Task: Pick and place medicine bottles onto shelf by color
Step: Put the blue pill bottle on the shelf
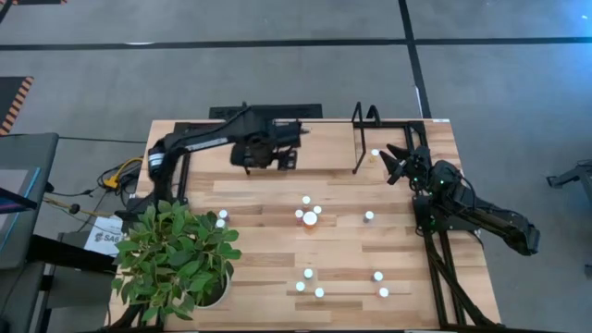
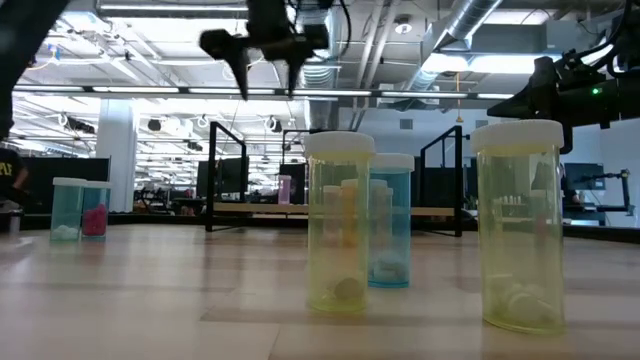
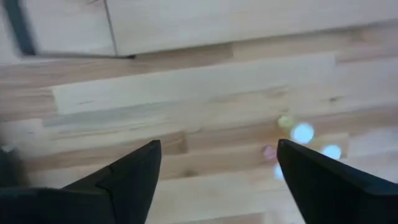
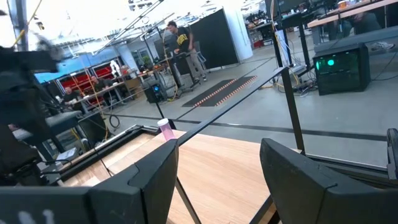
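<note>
At upper centre, I am holding my left hand (image 1: 262,163) spread and empty beside the shelf (image 1: 388,123); one pink bottle (image 4: 165,129) stands there, the remaining bottles (image 1: 309,216) are waiting mid-table, right hand (image 1: 396,163) spread.

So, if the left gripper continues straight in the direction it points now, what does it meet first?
Most likely the bare tabletop: the left gripper, open and empty, looks down on plain wood. The small cluster of bottles lies off to one side, though depth is hard to judge.
</note>
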`<state>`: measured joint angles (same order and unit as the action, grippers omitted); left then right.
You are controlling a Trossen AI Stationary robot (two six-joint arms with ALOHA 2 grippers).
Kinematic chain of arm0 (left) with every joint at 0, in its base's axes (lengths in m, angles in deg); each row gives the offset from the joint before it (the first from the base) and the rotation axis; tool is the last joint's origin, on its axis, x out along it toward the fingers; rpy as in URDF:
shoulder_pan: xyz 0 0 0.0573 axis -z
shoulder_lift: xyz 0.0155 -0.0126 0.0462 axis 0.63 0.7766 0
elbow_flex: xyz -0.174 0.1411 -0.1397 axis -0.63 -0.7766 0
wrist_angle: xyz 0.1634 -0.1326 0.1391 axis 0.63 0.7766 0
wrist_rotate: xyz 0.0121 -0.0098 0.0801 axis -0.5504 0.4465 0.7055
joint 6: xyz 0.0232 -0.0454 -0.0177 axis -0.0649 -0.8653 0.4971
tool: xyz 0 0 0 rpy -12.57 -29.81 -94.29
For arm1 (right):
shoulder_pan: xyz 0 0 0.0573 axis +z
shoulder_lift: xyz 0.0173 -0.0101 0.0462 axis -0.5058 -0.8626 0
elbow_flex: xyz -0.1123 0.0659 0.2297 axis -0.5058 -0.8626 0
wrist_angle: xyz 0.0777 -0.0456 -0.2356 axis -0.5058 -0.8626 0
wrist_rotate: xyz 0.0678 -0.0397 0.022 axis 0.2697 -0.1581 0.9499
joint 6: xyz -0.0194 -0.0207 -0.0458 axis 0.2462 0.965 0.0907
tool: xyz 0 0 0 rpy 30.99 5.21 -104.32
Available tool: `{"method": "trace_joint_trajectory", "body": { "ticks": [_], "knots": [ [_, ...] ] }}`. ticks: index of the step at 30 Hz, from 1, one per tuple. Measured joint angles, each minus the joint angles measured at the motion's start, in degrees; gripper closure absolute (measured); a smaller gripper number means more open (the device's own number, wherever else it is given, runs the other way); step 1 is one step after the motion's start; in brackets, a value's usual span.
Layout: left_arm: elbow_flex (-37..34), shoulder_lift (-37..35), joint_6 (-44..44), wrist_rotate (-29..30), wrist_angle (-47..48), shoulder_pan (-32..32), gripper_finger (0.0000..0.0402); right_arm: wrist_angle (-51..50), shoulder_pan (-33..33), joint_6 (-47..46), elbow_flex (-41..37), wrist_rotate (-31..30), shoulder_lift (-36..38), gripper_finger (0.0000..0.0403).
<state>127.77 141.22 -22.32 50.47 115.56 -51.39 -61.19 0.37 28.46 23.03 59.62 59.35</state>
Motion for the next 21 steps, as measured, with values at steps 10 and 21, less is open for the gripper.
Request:
{"method": "trace_joint_trajectory", "body": {
  "ticks": [10, 21],
  "knots": [
    [-25.03, -13.25, -10.62, -1.75, -2.45, 9.01, 0.0165, 0.02, -0.02, 0.00, 0.00, -0.01, 0.00, 0.0154],
    [-50.72, -30.02, -30.74, -4.15, -17.22, 15.32, 0.0184, 0.01, -0.01, 0.00, 0.00, -0.01, 0.00, 0.0154]
  ]
}}
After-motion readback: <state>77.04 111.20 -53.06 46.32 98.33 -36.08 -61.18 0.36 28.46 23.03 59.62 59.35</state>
